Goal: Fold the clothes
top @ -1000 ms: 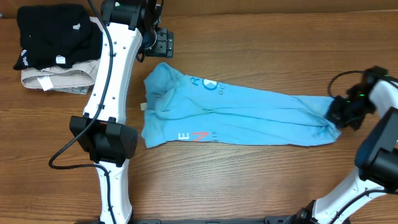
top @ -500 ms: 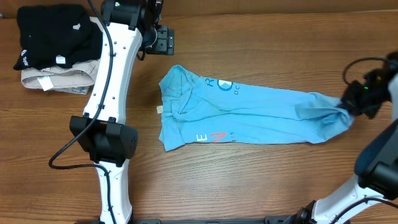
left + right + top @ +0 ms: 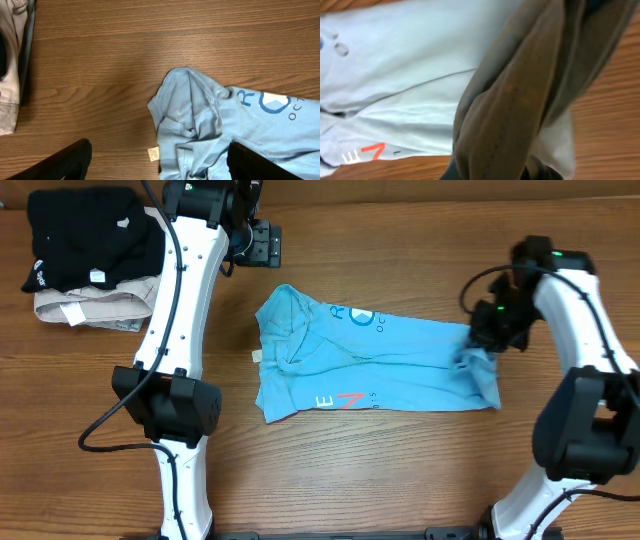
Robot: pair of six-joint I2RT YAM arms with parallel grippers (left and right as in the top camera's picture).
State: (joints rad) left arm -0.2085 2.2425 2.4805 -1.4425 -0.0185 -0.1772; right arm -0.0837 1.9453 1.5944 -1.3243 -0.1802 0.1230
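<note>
The light sky-blue T-shirt (image 3: pixel 370 365) lies crumpled lengthwise across the middle of the table, with blue and white logos and a red mark near its front edge. My right gripper (image 3: pixel 478 345) is shut on the shirt's right end and holds that fabric lifted, doubled back over the rest. In the right wrist view the shirt (image 3: pixel 395 95) lies below, and shaded hanging fabric (image 3: pixel 510 100) hides my fingers. My left gripper (image 3: pixel 262 246) is open and empty, raised behind the shirt's left end. The left wrist view shows that bunched end of the shirt (image 3: pixel 195 115) between my spread fingers (image 3: pixel 160 165).
A black folded garment (image 3: pixel 85 240) lies on a beige folded garment (image 3: pixel 90 308) at the back left corner; the beige one also shows in the left wrist view (image 3: pixel 10 75). A small white label (image 3: pixel 153 153) sticks out at the shirt's left edge.
My right gripper first dragged the shirt to the right, then lifted its right end and carried it back to the left over the shirt. The left arm has not moved.
</note>
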